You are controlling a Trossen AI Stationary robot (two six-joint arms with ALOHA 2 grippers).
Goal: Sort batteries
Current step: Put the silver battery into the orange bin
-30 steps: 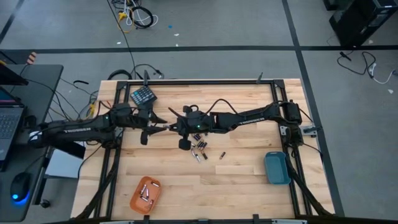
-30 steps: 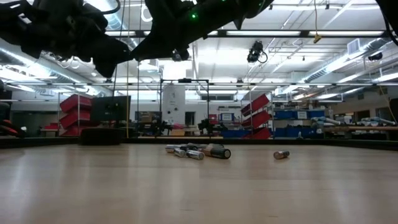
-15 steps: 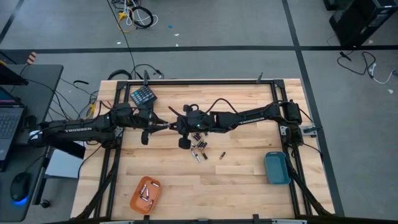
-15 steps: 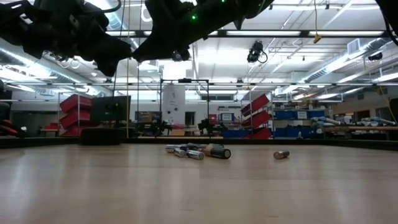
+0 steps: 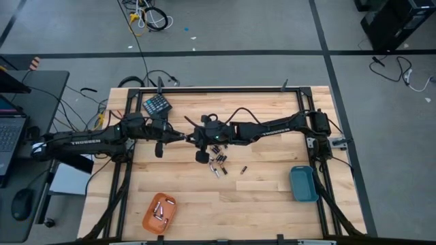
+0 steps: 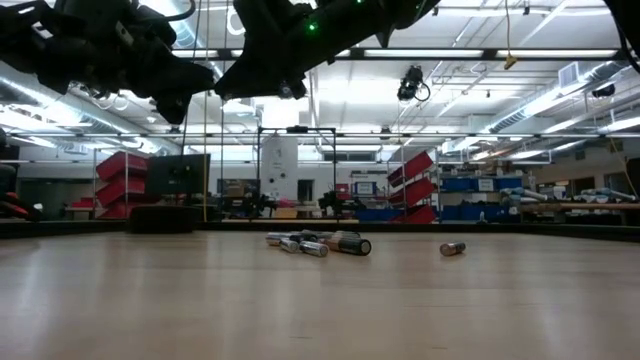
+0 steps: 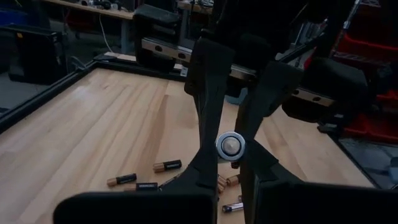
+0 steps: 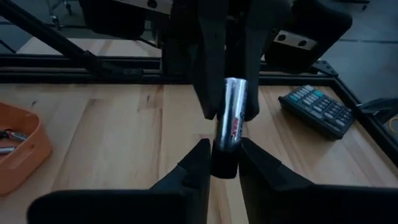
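High above the table's middle my two grippers meet tip to tip, left gripper (image 5: 177,138) and right gripper (image 5: 191,138). Between them hangs one battery (image 8: 231,118), silvery with a dark end, and the left is shut on it while the right is opening. In the left wrist view this battery (image 7: 231,145) shows end-on. A heap of batteries (image 5: 218,163) lies on the wood below them, also seen in the low view (image 6: 318,243). One battery (image 5: 243,169) lies apart to the heap's right. My left gripper pinches the battery's silvery end (image 8: 233,90) between its two fingers, coming level from the table's left. The battery lies along the fingers, lifted clear of the table. My right gripper (image 8: 224,158) has the battery's dark end (image 8: 224,165) between its two fingers, level from the table's right; the fingers lie along the battery.
An orange tray (image 5: 160,212) with several batteries sits near the front left. A blue tray (image 5: 303,184) stands at the right. A dark teal keypad (image 5: 155,105) lies at the far left. A black frame (image 5: 225,89) rims the table.
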